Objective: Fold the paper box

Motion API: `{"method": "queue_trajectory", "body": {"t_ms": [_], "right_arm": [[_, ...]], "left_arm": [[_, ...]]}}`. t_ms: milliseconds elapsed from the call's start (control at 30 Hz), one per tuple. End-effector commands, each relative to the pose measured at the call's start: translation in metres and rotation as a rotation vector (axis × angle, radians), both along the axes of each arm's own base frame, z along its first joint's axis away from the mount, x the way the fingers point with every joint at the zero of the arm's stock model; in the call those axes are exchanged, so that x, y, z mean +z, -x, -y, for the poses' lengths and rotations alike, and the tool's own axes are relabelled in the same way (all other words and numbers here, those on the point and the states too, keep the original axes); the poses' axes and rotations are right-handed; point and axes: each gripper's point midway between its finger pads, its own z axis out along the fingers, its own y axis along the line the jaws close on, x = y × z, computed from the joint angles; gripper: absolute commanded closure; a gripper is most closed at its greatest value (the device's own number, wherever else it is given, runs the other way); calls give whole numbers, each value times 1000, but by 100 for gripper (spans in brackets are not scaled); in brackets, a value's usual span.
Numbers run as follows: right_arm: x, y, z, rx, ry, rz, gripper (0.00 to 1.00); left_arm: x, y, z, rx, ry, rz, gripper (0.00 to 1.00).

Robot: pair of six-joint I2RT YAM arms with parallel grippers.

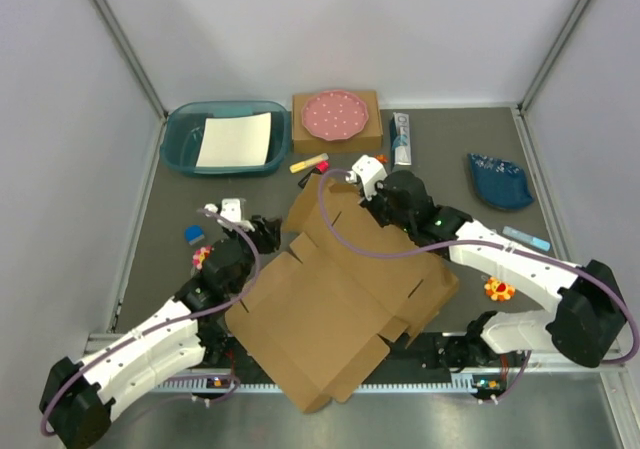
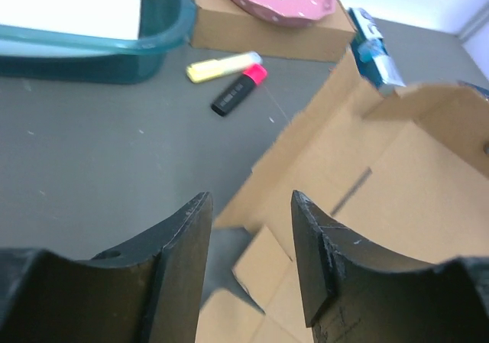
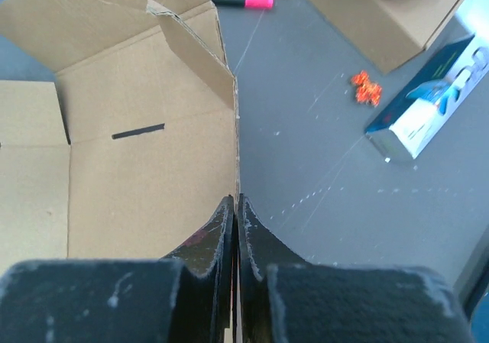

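The paper box [image 1: 330, 299] is a large brown cardboard sheet with flaps, lying partly folded mid-table with its far end raised. In the left wrist view the paper box [image 2: 397, 182] rises to the right, and my left gripper [image 2: 250, 198] stands open above its left edge with nothing between the fingers. From above, the left gripper [image 1: 272, 237] sits at the sheet's left corner. My right gripper [image 3: 237, 199] is shut on the upright edge of the paper box [image 3: 145, 175]. Seen from the top camera, the right gripper [image 1: 358, 191] is at the far right edge.
A teal bin [image 1: 180, 134] holding white paper stands at the back left. Beside it, a small brown box [image 1: 370, 134] carries a pink plate [image 1: 335, 114]. Highlighters [image 1: 308, 163], a toothpaste box [image 1: 401, 137], a blue dish [image 1: 500, 181] and an orange toy [image 1: 498, 289] lie around.
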Motion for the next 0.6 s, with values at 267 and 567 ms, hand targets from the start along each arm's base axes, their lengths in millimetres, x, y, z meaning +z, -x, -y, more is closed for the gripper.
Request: {"method": "queue_trajectory", "body": {"t_ms": [267, 567], "right_arm": [[50, -13, -11, 56, 1, 132, 100], [46, -6, -14, 84, -2, 101, 100]], "left_arm": [[-72, 29, 43, -223, 21, -252, 45], [-90, 22, 54, -233, 38, -279, 41]]}}
